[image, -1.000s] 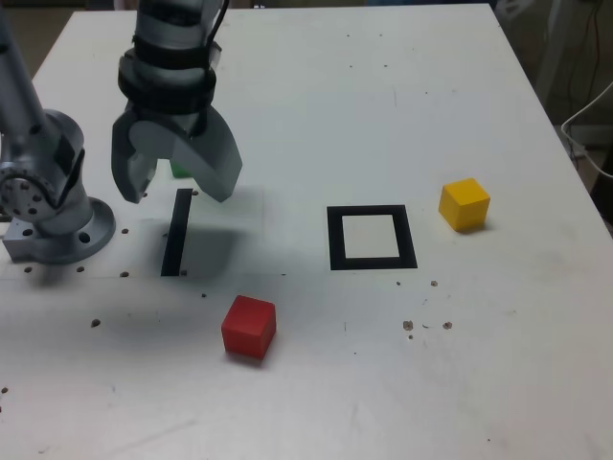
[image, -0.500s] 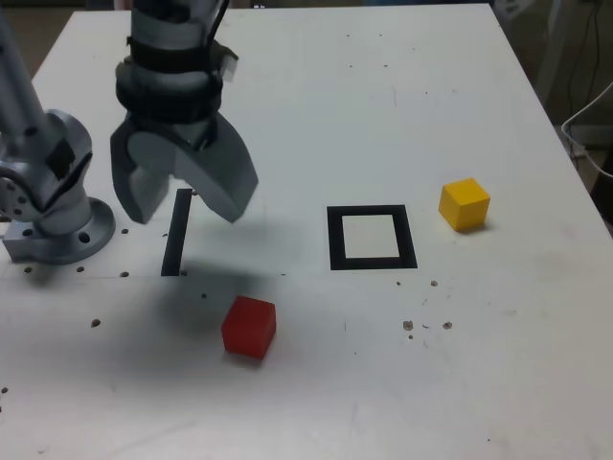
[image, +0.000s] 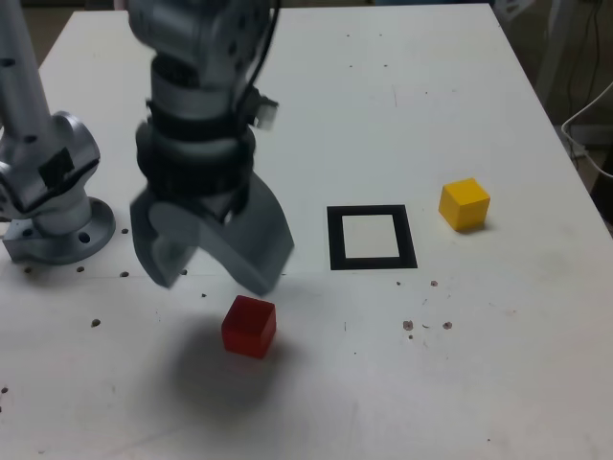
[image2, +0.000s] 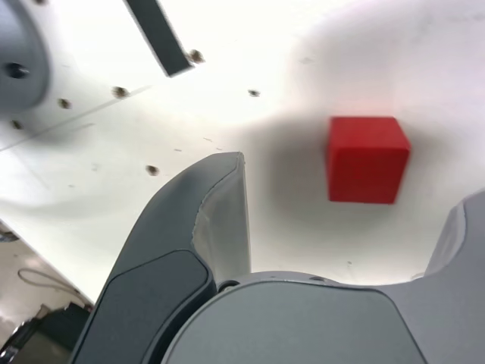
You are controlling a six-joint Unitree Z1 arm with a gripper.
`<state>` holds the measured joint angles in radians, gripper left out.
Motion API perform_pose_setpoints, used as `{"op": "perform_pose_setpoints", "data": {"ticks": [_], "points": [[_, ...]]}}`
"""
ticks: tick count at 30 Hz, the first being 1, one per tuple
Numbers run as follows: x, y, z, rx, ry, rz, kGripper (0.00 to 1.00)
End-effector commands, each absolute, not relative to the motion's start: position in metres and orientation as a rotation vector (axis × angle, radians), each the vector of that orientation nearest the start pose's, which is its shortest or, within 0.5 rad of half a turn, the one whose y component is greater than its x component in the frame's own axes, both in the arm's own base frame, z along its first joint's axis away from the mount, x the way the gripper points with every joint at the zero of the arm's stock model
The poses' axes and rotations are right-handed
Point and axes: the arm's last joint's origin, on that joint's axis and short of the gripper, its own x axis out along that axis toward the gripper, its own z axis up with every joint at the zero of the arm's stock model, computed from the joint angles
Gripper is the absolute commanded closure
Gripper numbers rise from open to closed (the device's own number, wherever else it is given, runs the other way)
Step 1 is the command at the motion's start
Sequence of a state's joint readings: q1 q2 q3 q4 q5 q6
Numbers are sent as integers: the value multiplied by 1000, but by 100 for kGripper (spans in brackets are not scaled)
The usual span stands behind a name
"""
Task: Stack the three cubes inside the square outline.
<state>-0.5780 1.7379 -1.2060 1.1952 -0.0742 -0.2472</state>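
Gripper (image: pixel 215 273), grey with claws spread wide and empty, hangs just above the small red cube (image: pixel 249 327), its arm hiding the table behind.

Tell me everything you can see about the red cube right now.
The red cube is a small solid block, uniformly red with a matte look, clean edges and no markings. It sits flat on the white table, towards the near edge, apart from the square outline and far from the yellow cube. Nothing touches it. The open gripper hangs just above and behind it, casting a shadow around it. In the wrist view the cube lies between the spread fingers, ungrasped.
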Motion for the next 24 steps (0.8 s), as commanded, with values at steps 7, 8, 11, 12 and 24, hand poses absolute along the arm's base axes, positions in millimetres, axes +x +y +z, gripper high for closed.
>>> {"op": "perform_pose_setpoints", "data": {"ticks": [7,8,11,12,24], "points": [[226,-170,254,305,1715,-226,11],[227,-171,251,310,1721,-219,11],[231,-173,243,325,1741,-204,12],[232,-174,242,328,1745,-201,12],[243,-182,214,338,1792,-153,25]]}}
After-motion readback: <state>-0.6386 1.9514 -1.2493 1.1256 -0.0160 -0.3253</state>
